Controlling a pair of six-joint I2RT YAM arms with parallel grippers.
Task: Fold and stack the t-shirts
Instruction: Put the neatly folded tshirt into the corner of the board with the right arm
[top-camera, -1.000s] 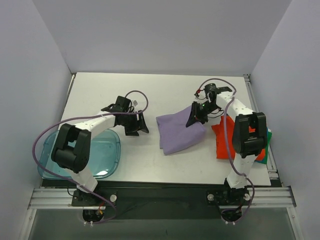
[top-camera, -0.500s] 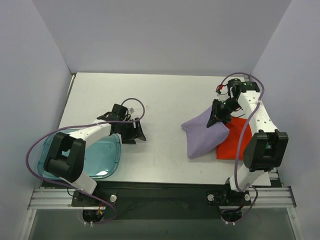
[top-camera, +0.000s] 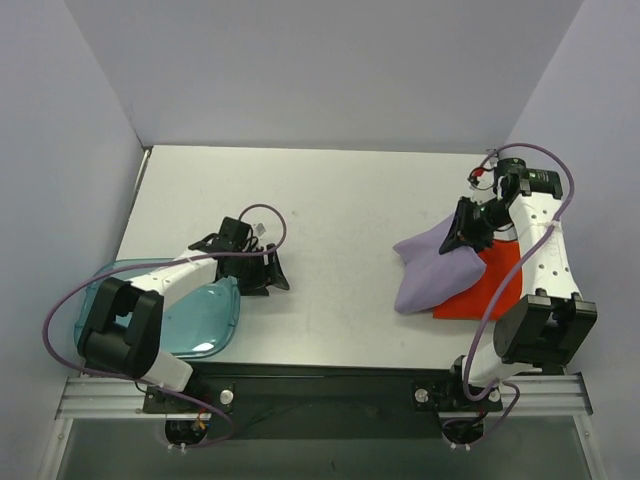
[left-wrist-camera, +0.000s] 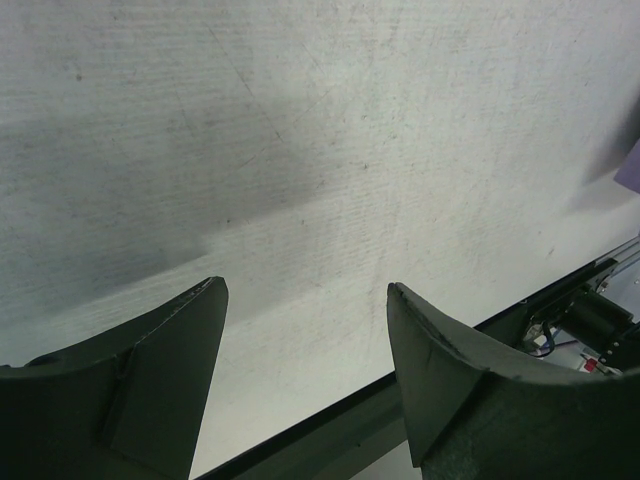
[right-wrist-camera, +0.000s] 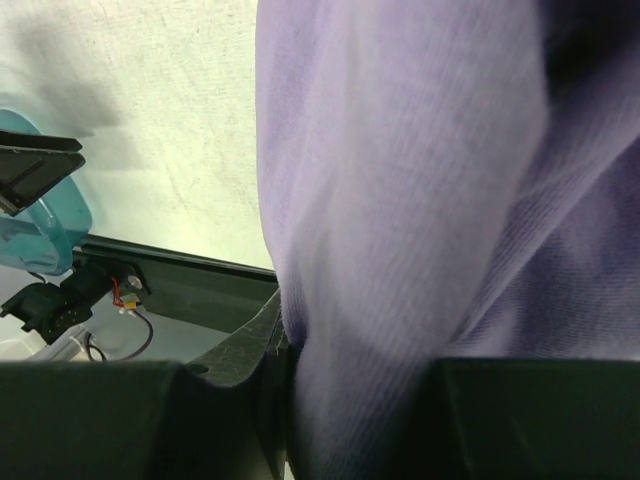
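The white table (top-camera: 340, 190) lies beneath my left pincer (top-camera: 272, 270), whose jaws stand wide apart and hold nothing. The translucent blue tray (top-camera: 205, 322) sits just left of that pincer. My right pincer (top-camera: 463, 228) is clamped on the lavender t-shirt (top-camera: 430, 272), which trails below it, overlapping the orange-red t-shirt (top-camera: 492, 288).

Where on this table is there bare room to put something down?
Bare table lies between the left gripper and the lavender shirt, and along the back wall. Crowded: the orange shirt at right, the blue tray near left.
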